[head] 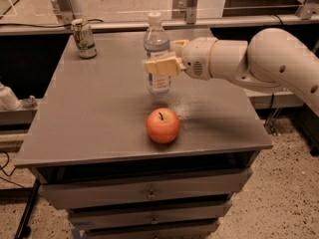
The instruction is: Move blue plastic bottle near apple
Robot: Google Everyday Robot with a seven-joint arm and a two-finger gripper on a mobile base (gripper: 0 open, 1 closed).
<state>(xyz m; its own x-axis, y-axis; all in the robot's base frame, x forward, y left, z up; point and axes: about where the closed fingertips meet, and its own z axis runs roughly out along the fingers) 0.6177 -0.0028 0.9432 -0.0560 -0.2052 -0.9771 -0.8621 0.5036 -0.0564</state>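
Grey tabletop [99, 118] over drawers, on a speckled floor. The hand [161, 66] grips the blue plastic bottle [156, 40] at mid-height. The bottle's long axis is vertical, cap up, just behind the apple [163, 125].

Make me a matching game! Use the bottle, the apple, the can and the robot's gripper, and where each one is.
Things:
1. blue plastic bottle
2. apple
3. can
4. gripper

Places:
A. front middle of the table
B. back left corner of the table
C. jaws closed around the bottle's middle
D. upright, just behind the apple

Pairs: 1-D, 2-A, 3-B, 4-C
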